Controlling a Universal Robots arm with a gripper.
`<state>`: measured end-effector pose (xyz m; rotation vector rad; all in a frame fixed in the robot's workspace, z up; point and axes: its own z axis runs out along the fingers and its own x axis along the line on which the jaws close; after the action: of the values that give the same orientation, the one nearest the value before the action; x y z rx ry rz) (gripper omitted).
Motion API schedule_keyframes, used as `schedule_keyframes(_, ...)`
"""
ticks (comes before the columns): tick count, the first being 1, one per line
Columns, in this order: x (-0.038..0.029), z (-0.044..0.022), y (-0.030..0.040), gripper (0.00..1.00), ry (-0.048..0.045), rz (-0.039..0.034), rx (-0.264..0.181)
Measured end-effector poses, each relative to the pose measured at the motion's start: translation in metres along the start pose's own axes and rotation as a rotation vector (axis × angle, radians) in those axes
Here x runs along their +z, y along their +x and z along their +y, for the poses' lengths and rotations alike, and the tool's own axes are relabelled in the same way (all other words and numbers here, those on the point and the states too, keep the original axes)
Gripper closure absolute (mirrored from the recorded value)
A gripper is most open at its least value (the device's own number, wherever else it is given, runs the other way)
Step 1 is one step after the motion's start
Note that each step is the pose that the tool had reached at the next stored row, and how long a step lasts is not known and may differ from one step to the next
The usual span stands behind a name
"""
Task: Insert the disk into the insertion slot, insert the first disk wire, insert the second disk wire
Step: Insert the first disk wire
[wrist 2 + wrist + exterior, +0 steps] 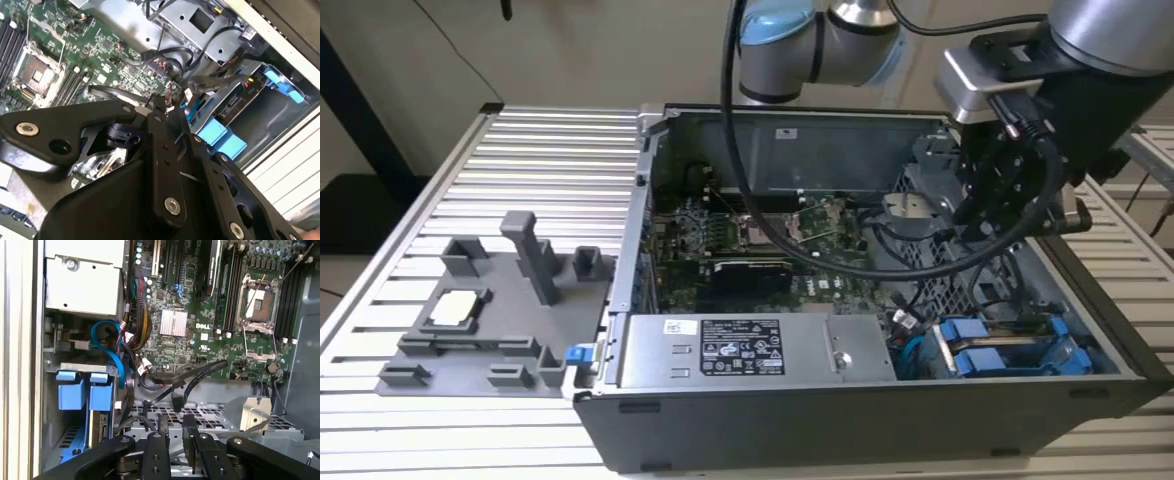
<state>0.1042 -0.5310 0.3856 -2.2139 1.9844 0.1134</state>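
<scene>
Two blue-fronted units (987,352) sit side by side in the grey perforated drive cage (937,290) at the case's front corner, on the exterior view's right. I cannot tell which of them is the disk (102,395) or which bay is the insertion slot. Both units are fully inside the cage. My gripper (974,215) hangs above the cage, behind the blue fronts. In both wrist views its fingers (157,440) stand close together, and a black flat wire (200,372) with a black plug (177,401) ends at the gripper's tips (156,106).
The open computer case (854,420) lies on a slatted table (547,160). Inside are the green motherboard (761,240), a silver labelled box (747,350) and loose black and blue cables (107,347). A grey fixture (494,310) stands on the exterior view's left.
</scene>
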Motion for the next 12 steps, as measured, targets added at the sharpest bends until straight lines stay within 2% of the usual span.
schedule_keyframes(5, 0.0, 0.0095, -0.0011, 0.73, -0.0029, -0.0014, -0.021)
schedule_keyframes(12, 0.0032, 0.0157, -0.0012, 0.73, -0.0045, -0.0022, -0.031)
